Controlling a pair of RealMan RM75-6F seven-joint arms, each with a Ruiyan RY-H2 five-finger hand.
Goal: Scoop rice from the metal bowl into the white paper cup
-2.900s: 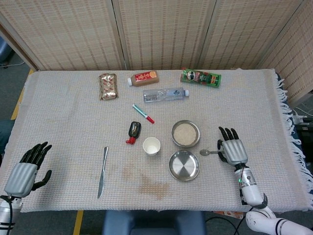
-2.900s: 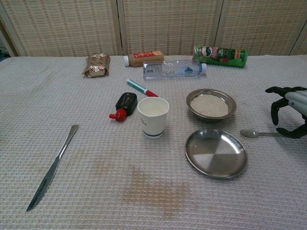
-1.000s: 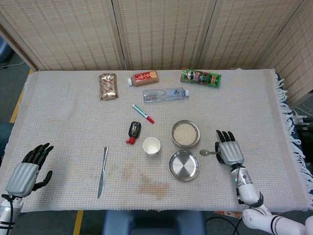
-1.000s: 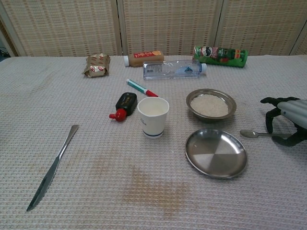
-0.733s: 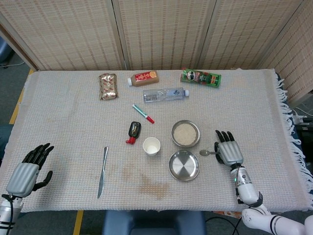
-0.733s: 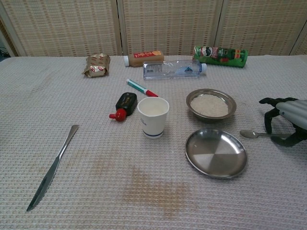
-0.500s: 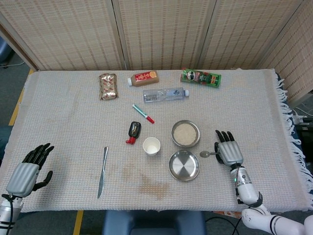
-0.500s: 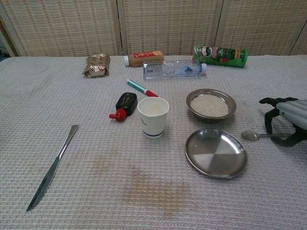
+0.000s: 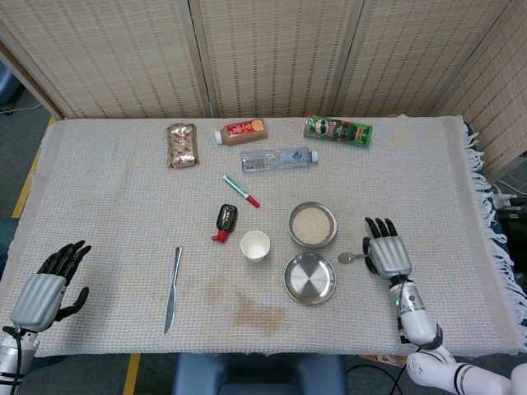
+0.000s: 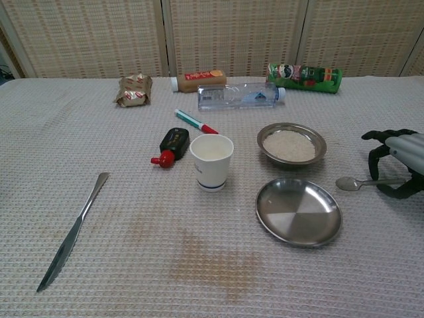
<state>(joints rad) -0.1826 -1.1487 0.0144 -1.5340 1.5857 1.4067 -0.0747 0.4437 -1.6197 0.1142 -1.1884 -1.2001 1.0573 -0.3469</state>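
The metal bowl (image 9: 313, 224) (image 10: 291, 144) of white rice stands right of centre. Left of it and nearer me is the upright white paper cup (image 9: 255, 245) (image 10: 212, 161). A metal spoon (image 9: 352, 257) (image 10: 354, 182) lies to the right of the bowl with its scoop end pointing left. My right hand (image 9: 387, 253) (image 10: 397, 165) curls over the spoon's handle and pinches it, and the handle rises slightly toward the hand. At the table's front left corner my left hand (image 9: 45, 288) hovers open, seen only in the head view.
An empty metal plate (image 9: 310, 278) (image 10: 299, 212) sits in front of the bowl. A knife (image 9: 173, 288) (image 10: 71, 232) lies front left. A pen (image 10: 195, 122), a black-and-red item (image 10: 171, 144), a water bottle (image 10: 240, 96), a green can (image 10: 305, 76) and snacks (image 10: 135, 89) lie further back.
My right hand moved down onto the spoon handle and closed its fingers around it. The spoon shifted a little to the right and its handle end lifted. The left hand stayed still.
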